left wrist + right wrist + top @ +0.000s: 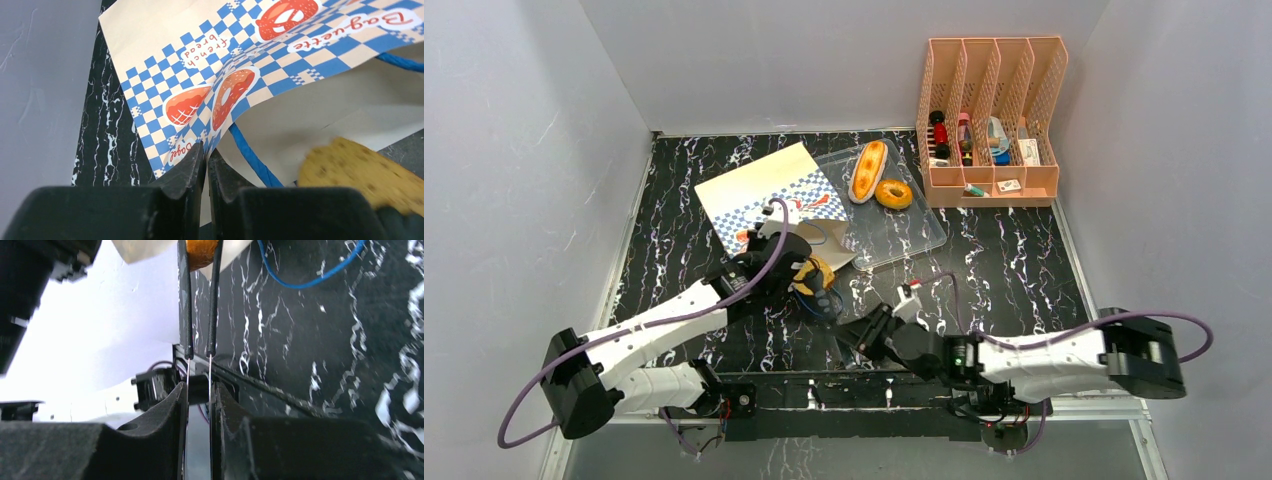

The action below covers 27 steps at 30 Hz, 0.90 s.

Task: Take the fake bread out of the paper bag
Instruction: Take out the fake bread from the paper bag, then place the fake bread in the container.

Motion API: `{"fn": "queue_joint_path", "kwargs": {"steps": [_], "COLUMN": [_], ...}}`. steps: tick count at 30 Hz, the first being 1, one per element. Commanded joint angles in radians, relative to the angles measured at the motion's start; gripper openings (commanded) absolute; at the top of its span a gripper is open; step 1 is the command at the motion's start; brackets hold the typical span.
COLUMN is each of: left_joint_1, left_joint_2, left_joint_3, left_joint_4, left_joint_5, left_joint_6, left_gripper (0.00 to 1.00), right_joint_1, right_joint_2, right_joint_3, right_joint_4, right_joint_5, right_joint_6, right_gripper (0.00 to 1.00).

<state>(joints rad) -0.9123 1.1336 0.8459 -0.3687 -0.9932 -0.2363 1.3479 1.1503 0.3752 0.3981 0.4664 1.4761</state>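
The paper bag (764, 192) lies flat at the back left of the table, its mouth toward the near right. My left gripper (769, 250) is shut on the edge of the bag's mouth (220, 107), holding it up; the pinch shows in the left wrist view (206, 150). My right gripper (869, 335) is shut on a pair of black tongs (186, 315). The tongs' tips pinch a brown roll (812, 273) at the bag's mouth; it also shows in the right wrist view (202, 252) and the left wrist view (360, 170). A long bun (867, 170) and a ring donut (893, 193) lie on the clear tray (904, 235).
A pink desk organizer (989, 120) with small items stands at the back right. The bag's blue cord handle (310, 282) trails on the black marbled table. Grey walls close in on the left, back and right.
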Motion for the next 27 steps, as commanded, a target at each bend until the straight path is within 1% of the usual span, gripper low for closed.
{"fn": "queue_joint_path", "kwargs": {"steps": [1,4,7,12,17,21,24,26,27], "left_joint_1": [0.062,0.101,0.128,0.166,0.176,0.179,0.178,0.178,0.178], "left_joint_2": [-0.049,-0.059,-0.075,-0.095,-0.105,-0.110,-0.110,-0.110,-0.108], "left_joint_3": [0.053,0.069,0.073,0.074,0.070,0.071,0.080,0.085,0.090], "left_joint_4": [-0.039,-0.074,-0.097,-0.116,-0.127,-0.138,-0.149,-0.157,-0.163], "left_joint_5": [0.020,0.045,0.061,0.090,0.106,0.117,0.128,0.133,0.137], "left_joint_6": [-0.002,-0.008,-0.006,0.013,0.012,0.011,0.006,0.001,-0.002], "left_gripper": [0.07,0.07,0.07,0.07,0.07,0.07,0.06,0.06,0.06], "right_joint_1": [0.119,0.161,0.180,0.184,0.184,0.181,0.160,0.114,0.077], "right_joint_2": [-0.218,-0.335,-0.416,-0.524,-0.601,-0.602,-0.536,-0.481,-0.457], "right_joint_3": [-0.076,-0.098,-0.086,-0.070,-0.041,0.058,0.162,0.218,0.236], "right_joint_4": [-0.264,-0.382,-0.504,-0.633,-0.738,-0.772,-0.796,-0.769,-0.731], "right_joint_5": [0.225,0.291,0.332,0.393,0.486,0.582,0.625,0.608,0.576], "right_joint_6": [0.049,0.081,0.107,0.128,0.144,0.095,0.031,-0.046,-0.102], "right_gripper": [0.00,0.00,0.00,0.00,0.00,0.00,0.00,0.00,0.00]}}
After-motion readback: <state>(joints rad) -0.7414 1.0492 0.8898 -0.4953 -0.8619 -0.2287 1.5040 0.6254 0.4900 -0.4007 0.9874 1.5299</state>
